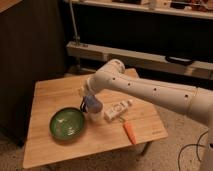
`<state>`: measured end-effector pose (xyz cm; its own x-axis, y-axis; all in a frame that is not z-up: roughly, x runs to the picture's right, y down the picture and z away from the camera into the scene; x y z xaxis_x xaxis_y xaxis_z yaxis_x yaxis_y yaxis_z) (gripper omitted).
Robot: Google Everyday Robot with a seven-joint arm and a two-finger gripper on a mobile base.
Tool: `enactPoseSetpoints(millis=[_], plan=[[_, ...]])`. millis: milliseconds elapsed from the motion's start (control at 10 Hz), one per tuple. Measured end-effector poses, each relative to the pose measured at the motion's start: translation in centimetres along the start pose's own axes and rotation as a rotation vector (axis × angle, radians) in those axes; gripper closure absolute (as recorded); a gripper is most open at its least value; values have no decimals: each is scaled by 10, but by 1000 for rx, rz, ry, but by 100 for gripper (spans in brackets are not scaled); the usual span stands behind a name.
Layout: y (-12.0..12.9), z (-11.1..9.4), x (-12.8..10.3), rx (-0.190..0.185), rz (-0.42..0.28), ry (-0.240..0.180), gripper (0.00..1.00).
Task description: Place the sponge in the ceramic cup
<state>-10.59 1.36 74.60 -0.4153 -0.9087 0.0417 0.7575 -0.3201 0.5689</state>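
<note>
The blue sponge (92,104) sits at the mouth of the small pale ceramic cup (95,117), which stands upright near the middle of the wooden table (45,95). My gripper (86,101) hangs directly over the cup, right at the sponge, at the end of the white arm (145,90) that reaches in from the right. The sponge's lower part shows in front of the cup's rim.
A green bowl (67,123) lies just left of the cup, almost touching it. A flat white tube (118,109) lies to the cup's right, and an orange carrot-shaped thing (130,132) near the table's front right. Dark shelving stands behind the table.
</note>
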Motion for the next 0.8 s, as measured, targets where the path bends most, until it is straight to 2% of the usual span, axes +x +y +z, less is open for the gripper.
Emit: enactPoseSetpoints(millis=[200, 400, 500, 700, 800], plan=[[4, -1, -7, -4, -10, -5, 65], [8, -4, -11, -11, -18, -5, 47], [11, -5, -14, -15, -22, -5, 33], [12, -6, -15, -17, -29, -8, 21], [12, -6, -17, -18, -32, -11, 20]])
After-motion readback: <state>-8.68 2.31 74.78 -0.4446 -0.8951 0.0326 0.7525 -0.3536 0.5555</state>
